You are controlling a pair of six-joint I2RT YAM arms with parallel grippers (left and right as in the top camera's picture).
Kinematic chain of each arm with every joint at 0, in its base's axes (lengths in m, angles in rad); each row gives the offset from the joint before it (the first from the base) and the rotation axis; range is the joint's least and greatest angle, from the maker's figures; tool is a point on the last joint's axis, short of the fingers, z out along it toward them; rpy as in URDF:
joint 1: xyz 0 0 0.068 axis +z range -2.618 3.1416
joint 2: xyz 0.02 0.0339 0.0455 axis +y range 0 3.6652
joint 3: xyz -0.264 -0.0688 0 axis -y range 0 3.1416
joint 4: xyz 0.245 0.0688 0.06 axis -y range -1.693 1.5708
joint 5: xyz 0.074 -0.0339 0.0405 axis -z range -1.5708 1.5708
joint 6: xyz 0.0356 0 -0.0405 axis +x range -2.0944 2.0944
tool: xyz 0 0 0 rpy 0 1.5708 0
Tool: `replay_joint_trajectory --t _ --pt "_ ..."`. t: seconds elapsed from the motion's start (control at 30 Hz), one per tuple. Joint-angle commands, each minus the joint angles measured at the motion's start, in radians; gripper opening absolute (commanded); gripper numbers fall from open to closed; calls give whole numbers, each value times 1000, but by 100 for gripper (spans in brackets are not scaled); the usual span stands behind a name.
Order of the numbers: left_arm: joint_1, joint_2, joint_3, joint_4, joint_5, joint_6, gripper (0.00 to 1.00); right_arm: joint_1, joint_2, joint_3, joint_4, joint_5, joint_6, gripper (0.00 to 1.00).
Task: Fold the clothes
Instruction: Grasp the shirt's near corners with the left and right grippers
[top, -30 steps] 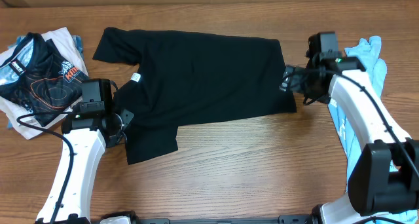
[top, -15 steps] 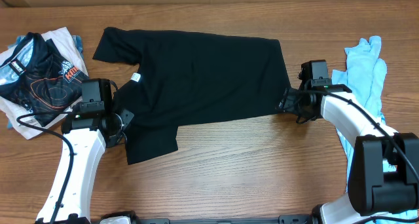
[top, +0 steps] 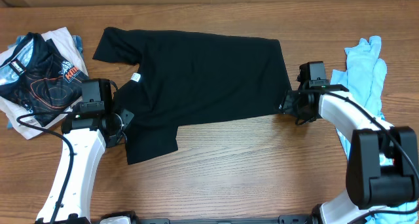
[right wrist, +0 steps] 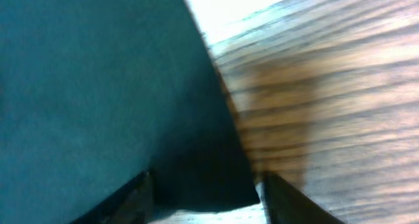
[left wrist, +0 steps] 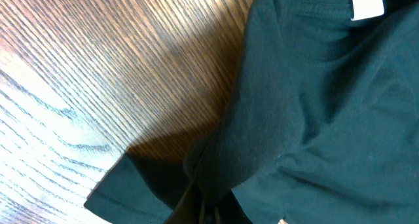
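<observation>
The large plain black T-shirt [top: 196,73] lies spread across the table, its lower left part folded over. My left gripper [top: 123,121] is shut on a bunched fold of it near the white neck label [top: 136,78]. The left wrist view shows the fabric [left wrist: 327,106] pinched between the closed fingers [left wrist: 204,207]. My right gripper [top: 288,105] is open at the shirt's lower right corner. In the right wrist view that corner [right wrist: 196,178] lies between the spread fingers [right wrist: 137,198]. The light blue shirt [top: 363,73] lies crumpled at the far right.
A black jersey with orange-and-white graphics [top: 39,73] lies on a pile of white cloth [top: 55,35] at the far left. Bare wooden table [top: 249,165] stretches in front of the black shirt.
My right arm swung down and inward from beside the shirt's right edge to its lower right corner, and its gripper is now closing. My left arm has not moved.
</observation>
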Motion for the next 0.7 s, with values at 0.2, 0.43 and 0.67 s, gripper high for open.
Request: replay_joint_trajectory --t 0.2,0.43,0.67 --pt "-7 9 -2 1 1 27 4 -2 3 22 -111 -11 6 4" --pt "-7 9 -2 6 0 27 4 -2 -118 233 -540 -12 -14 4" --pt "-7 9 -2 9 -2 27 4 -4 -125 405 -563 -30 -24 62"
